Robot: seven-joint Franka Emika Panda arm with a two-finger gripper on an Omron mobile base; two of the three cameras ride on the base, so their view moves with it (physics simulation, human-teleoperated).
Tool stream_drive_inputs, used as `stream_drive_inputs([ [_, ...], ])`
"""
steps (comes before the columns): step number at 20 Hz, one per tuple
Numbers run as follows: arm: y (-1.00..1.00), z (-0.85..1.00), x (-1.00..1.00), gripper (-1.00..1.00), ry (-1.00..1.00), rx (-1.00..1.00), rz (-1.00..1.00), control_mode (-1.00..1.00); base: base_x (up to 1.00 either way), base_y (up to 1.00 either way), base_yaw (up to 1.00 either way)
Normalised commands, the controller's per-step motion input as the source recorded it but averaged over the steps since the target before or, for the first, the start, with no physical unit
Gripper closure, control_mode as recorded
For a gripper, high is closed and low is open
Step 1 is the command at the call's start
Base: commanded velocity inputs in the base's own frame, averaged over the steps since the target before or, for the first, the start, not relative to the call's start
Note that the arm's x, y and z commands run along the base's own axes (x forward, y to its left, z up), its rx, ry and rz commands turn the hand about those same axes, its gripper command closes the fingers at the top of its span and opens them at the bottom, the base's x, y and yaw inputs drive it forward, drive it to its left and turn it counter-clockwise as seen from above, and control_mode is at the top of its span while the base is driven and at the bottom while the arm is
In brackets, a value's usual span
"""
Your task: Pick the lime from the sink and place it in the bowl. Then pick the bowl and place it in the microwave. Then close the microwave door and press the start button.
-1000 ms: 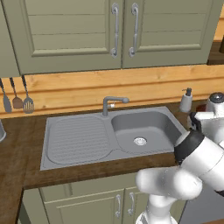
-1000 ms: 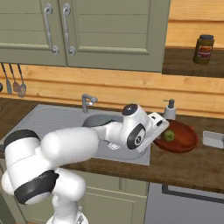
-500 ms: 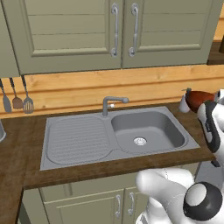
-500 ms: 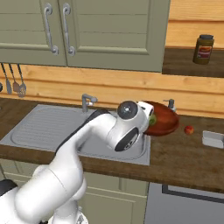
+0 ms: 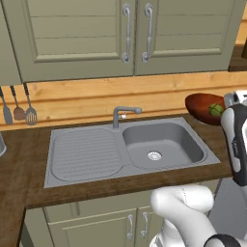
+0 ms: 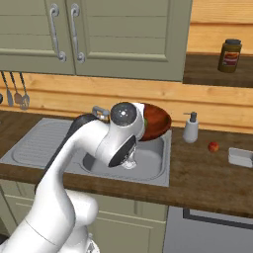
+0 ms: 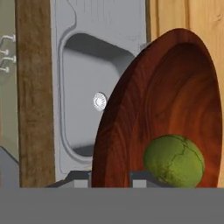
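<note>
Above the right end of the sink (image 5: 130,149), the bowl (image 5: 205,108) is airborne with the lime (image 5: 215,110) resting inside it, so step one looks done and the carry to the microwave is in hand. In the hand view the jaws sit narrow, pinching the bowl's rim (image 7: 114,144), one tip on either side of the wall. The bowl appears tilted there, lime (image 7: 174,161) low against the wall. Next move calls for keeping the bowl level enough that the lime stays in while the arm swings toward the microwave. Basin below holds only the drain (image 7: 99,101).
</note>
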Motion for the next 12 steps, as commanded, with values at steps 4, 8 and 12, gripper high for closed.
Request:
stream_drive_inputs([
  [4, 0.76, 0.35, -0.11, 1.00, 0.00, -0.11, 0.05, -1.00, 0.00, 0.00, 0.00],
  [8, 0.67, 0.28, -0.24, 1.00, -0.01, -0.03, 0.07, -1.00, 0.00, 0.00, 0.00],
  [12, 0.49, 0.28, -0.28, 1.00, -0.01, 0.00, 0.06, -1.00, 0.00, 0.00, 0.00],
])
